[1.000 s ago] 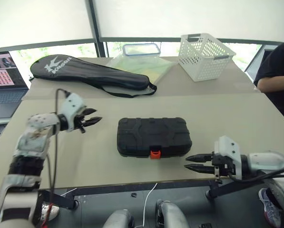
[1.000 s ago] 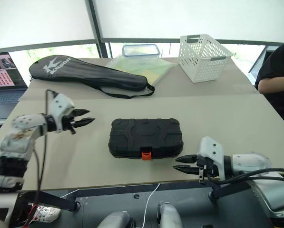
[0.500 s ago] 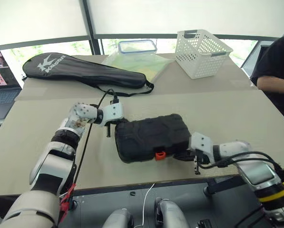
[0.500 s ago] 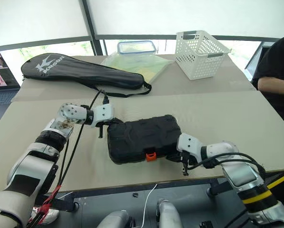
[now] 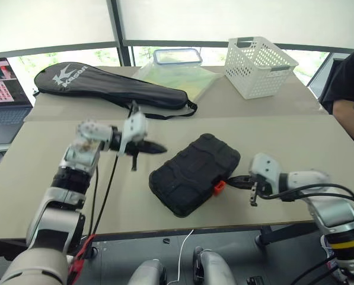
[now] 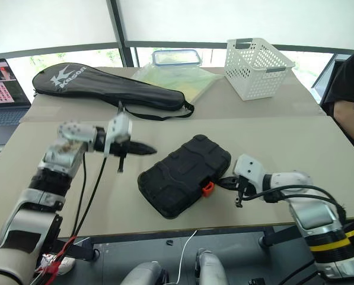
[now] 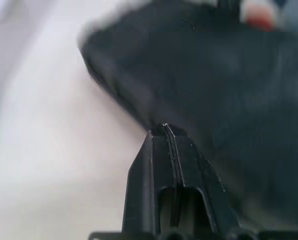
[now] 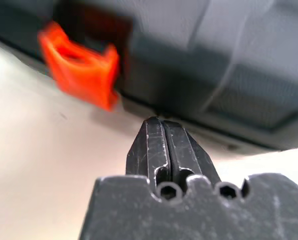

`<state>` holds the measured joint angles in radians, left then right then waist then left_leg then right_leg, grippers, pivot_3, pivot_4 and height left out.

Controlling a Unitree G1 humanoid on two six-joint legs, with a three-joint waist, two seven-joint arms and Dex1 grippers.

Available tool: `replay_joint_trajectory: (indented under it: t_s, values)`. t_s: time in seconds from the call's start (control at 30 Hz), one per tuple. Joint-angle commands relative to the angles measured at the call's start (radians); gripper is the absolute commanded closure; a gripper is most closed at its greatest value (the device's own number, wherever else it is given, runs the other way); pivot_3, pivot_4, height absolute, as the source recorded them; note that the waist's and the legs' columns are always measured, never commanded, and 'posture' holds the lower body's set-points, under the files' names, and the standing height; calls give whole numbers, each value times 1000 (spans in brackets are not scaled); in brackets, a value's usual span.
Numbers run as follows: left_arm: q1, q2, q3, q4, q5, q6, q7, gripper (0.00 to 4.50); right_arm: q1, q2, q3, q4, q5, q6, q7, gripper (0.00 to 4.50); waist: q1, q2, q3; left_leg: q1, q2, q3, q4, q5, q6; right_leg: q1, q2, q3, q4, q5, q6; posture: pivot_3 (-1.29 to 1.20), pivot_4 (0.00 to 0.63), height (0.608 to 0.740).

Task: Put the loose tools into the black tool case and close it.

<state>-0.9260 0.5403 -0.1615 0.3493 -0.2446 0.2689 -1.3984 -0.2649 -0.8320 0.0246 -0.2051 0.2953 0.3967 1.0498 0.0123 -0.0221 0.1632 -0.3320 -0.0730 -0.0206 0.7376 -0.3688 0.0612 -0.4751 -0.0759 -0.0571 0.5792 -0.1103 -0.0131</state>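
case, black tool case [image 5: 194, 172], lid down, lying skewed near table [image 5: 283, 127] front edge, long axis running diagonally. right gripper [image 5: 233, 180], fingers pressed together and empty, sits beside orange latch [image 5: 218, 187], nearer than left gripper [image 5: 159, 148], likewise closed on nothing, off the case's far-left corner.

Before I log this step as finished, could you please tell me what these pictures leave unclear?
- Contents of the black tool case: hidden by its closed lid in both eye views.
- Whether its orange latch is locked: blurred in the right wrist view.
- Whether the right pincer touches the case: too small to tell.
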Motion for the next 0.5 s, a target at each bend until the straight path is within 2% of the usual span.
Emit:
replay_joint_trajectory:
  t_s: [0.03, 0.27, 0.33, 0.43, 0.5]
  values:
    - [52, -42, -129, -90, 71, -55, -15, 4472, 64, -23, -49, -95, 43, 39, 0, 4500, 0, 2, -1, 2, 0, 0, -1, 0, 0, 2, -1, 1, -1, 0, 0, 0, 150, 740]
    - [111, -74, -276, 7, 256, -298, 41, 4472, 139, -10, -50, -146, 52, 28, -18, 4500, 0, 3, -1, 11, 2, 3, -3, 0, -1, 7, -1, 13, -2, 0, -2, 0, 150, 740]
    - [118, -60, -308, 47, 312, -391, 52, 4472, 140, -1, -66, -165, 84, 49, -25, 4500, 0, 3, -2, 17, 2, 5, -6, 0, 0, 15, -1, 15, -3, 0, -1, 0, 150, 740]
    - [125, -56, -313, 74, 324, -435, 51, 4472, 128, 14, -79, -192, 121, 79, -39, 4500, 0, 3, -2, 24, 3, 5, -8, -3, 4, 18, -1, 15, -3, -5, 7, 0, 150, 740]
    - [128, -57, -309, 88, 327, -450, 53, 4472, 107, 26, -70, -205, 132, 94, -54, 4500, 0, 3, -3, 25, 3, 6, -8, -3, 4, 19, -1, 15, -3, -3, 3, 0, 150, 740]
